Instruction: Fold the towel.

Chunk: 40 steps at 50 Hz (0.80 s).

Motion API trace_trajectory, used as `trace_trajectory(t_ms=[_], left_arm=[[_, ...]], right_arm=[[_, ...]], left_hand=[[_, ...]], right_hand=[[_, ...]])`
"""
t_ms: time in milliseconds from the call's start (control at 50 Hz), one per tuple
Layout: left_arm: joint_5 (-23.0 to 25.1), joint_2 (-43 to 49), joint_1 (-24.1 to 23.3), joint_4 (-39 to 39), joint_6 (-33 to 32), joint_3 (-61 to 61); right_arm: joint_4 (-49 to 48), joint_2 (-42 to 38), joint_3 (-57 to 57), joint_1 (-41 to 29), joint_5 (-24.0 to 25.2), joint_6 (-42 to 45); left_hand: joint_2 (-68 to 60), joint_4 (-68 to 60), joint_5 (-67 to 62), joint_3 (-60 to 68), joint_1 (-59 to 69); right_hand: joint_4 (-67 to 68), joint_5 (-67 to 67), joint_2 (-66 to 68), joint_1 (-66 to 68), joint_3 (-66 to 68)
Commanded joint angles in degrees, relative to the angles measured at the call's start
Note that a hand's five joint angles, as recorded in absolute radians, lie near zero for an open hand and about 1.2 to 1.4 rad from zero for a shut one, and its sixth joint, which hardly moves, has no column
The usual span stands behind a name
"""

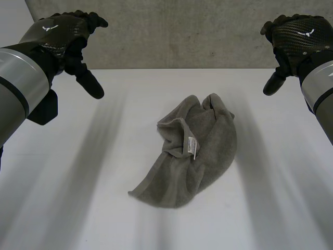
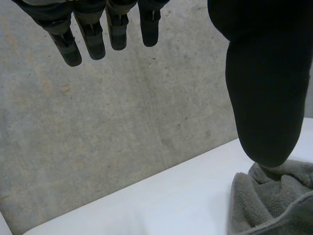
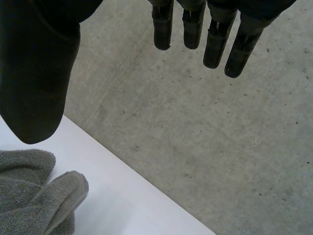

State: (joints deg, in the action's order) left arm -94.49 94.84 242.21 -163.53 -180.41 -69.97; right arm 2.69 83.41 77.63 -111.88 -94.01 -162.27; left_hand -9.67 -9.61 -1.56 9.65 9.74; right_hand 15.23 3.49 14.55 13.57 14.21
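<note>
White worktop (image 1: 78,208) carries a crumpled grey towel (image 1: 195,151) at centre, with left hand (image 1: 65,34) upper left and right hand (image 1: 294,36) upper right, fingers (image 2: 90,39) wide.

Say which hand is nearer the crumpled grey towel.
Right, it seems. Right hand hovers beyond and right of the crumpled grey towel; left hand farther off, beyond and left.

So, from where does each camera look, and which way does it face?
Head view: between and behind the arms, looking down at the crumpled towel on the white table; left hand and right hand show, raised and open.
Left wrist view: on the left wrist, facing the concrete wall past its own straight fingers.
Right wrist view: on the right wrist, facing the same wall past its own fingers.
Shared: both wrist views catch an edge of the towel.
</note>
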Motion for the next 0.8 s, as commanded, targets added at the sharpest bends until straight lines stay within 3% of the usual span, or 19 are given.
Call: trace_trajectory(t_ms=[20, 140, 280, 380, 560, 580, 600, 620, 660, 800], left_arm=[[0.6, 0.1, -0.5, -1.3, 0.3, -1.5], [1.9, 3.2, -5.1, -9.5, 0.1, -6.1], [7.4, 16.8, -11.6, -20.2, -0.5, -6.5], [10.8, 26.1, -12.6, -22.8, -3.5, -3.1], [11.0, 38.1, -13.3, -25.3, -12.9, 2.7], [10.9, 39.4, -13.3, -26.0, -14.4, 3.4], [10.8, 40.2, -13.3, -26.8, -15.7, 4.0], [10.8, 40.2, -13.3, -26.8, -15.8, 4.0], [9.7, 40.2, -13.2, -28.8, -16.6, 3.6], [2.6, 34.2, -11.7, -29.6, -16.8, -0.2]], right_arm=[[0.0, 0.0, 0.0, 0.1, 0.2, 0.4], [-0.1, 0.0, 0.1, 0.1, 0.2, 0.5], [-0.1, -0.1, 0.3, 0.1, 0.3, 0.6], [-0.1, -0.1, 0.4, 0.5, 0.3, 0.6], [-0.1, -0.4, 1.0, 1.8, 3.0, 0.6], [-0.1, -0.4, 1.0, 1.8, 3.0, 0.6], [-0.1, -0.9, 1.1, 1.8, 3.7, 0.6], [0.0, -1.6, 1.1, 1.8, 3.9, 0.7], [0.0, -2.1, 1.2, 1.8, 3.9, 1.0], [0.3, -4.8, 1.6, 1.4, 4.2, 5.7]], left_hand=[[-0.4, -0.4, 1.5, 0.4, 0.3], [-0.4, -0.4, 1.5, 0.4, 0.3], [-0.9, -0.9, 1.0, 0.9, 0.8], [-1.2, -1.3, 0.7, 1.2, 1.1], [-2.9, -3.0, -1.0, 2.9, 2.8], [-8.4, -8.5, -6.5, 8.4, 8.3], [-24.9, -25.0, -23.0, 25.0, 24.9], [-25.1, -25.2, -23.2, 25.1, 25.0], [-70.1, -70.2, -68.2, 70.1, 70.1], [-70.3, -70.4, -68.4, 70.4, 70.3]], right_hand=[[-5.2, -3.5, -4.5, -3.6, -4.2], [-5.2, -3.5, -4.5, -3.6, -4.2], [-5.2, -3.5, -4.5, -3.6, -4.2], [-5.2, -3.5, -4.5, -3.6, -4.2], [-5.2, -3.5, -4.5, -3.6, -4.2], [-5.2, -3.5, -4.5, -3.6, -4.2], [-5.2, -3.5, -4.5, -3.6, -4.2], [-5.2, -3.5, -4.5, -3.6, -4.2], [-5.2, -3.5, -4.5, -3.6, -4.2], [-5.2, -3.5, -4.5, -3.6, -4.2]])
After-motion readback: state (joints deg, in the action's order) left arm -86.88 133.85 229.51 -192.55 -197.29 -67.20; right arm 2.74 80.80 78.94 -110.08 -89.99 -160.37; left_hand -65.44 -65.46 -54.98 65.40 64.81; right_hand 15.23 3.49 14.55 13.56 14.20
